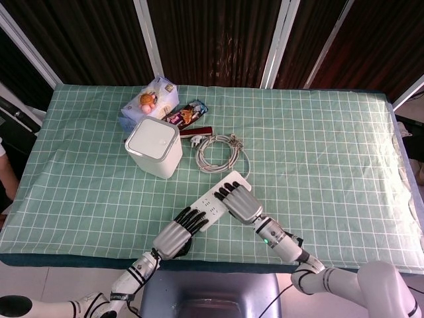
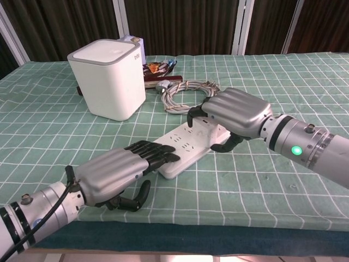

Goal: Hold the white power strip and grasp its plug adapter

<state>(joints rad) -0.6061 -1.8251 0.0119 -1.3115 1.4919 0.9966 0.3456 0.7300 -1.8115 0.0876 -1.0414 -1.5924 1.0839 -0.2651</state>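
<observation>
- White plastic, the power strip (image 2: pixel 188 148) lies flat and slantwise on the green checked cloth of the table (image 1: pixel 318 146), near the front edge, its near end toward the left hand and its far end under the right hand.
- Left hand (image 2: pixel 112 173) rests palm down at the strip's near end; its dark fingertips (image 2: pixel 158 153) lie on top of that end, and the thumb curls below, off the strip. It presses on the strip and does not wrap around it.
- Right hand (image 2: pixel 234 112) arches over the far end, fingers curled down so the tips touch the top of the strip (image 1: pixel 218 195), the thumb hooked at the strip's near side edge. Whether anything is pinched under the palm cannot be told; the part beneath is hidden.
- Coiled grey cable (image 1: pixel 220 151) lies just beyond the right hand, and the plug (image 1: pixel 197 140) sits at the coil's far left, well apart from both hands.
- White box (image 1: pixel 154 146) stands to the left of the coil, with snack packets (image 1: pixel 187 115) behind it.
</observation>
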